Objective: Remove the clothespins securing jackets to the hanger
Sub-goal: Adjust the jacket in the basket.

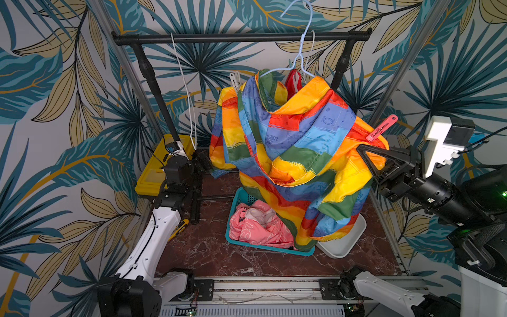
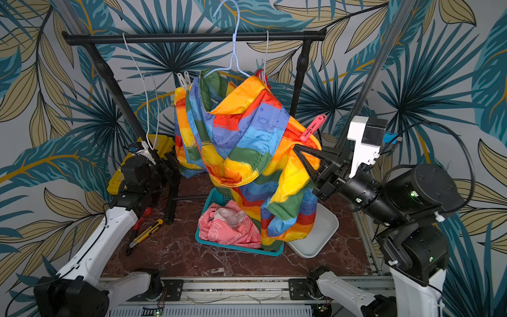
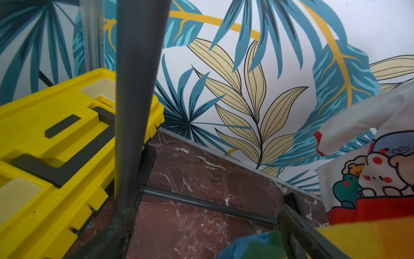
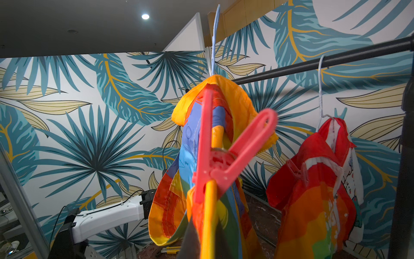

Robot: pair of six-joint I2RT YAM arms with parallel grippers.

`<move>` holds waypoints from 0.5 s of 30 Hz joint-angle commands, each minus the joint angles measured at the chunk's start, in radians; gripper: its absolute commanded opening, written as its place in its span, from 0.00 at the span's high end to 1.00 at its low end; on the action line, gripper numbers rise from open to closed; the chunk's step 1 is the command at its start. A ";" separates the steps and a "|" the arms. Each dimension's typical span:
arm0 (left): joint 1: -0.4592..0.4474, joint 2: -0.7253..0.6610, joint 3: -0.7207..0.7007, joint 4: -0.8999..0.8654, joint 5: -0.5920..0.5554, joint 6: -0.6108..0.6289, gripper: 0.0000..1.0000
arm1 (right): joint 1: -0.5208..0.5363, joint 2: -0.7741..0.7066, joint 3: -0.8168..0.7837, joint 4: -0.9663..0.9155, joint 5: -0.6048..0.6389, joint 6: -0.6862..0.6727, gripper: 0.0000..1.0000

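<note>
A rainbow-striped jacket hangs on a light blue hanger. A pink clothespin clips its right shoulder, and a white clothespin clips its left one. My right gripper is shut on the jacket's fabric just below the pink clothespin. Behind hangs a jacket with a red hood, with a teal clothespin at its top. The pink jacket lies in the basket. My left gripper is open and low by the rack's left post, with the striped sleeve's hem at its jaws.
The black rack rail spans the back, and an empty white hanger hangs at its left. A yellow toolbox stands back left. The teal basket and a white tray sit under the jackets. A yellow utility knife and red pliers lie left.
</note>
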 commanded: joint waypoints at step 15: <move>-0.191 -0.137 -0.146 0.058 0.332 0.027 0.00 | 0.001 0.124 -0.173 0.444 -0.167 0.086 1.00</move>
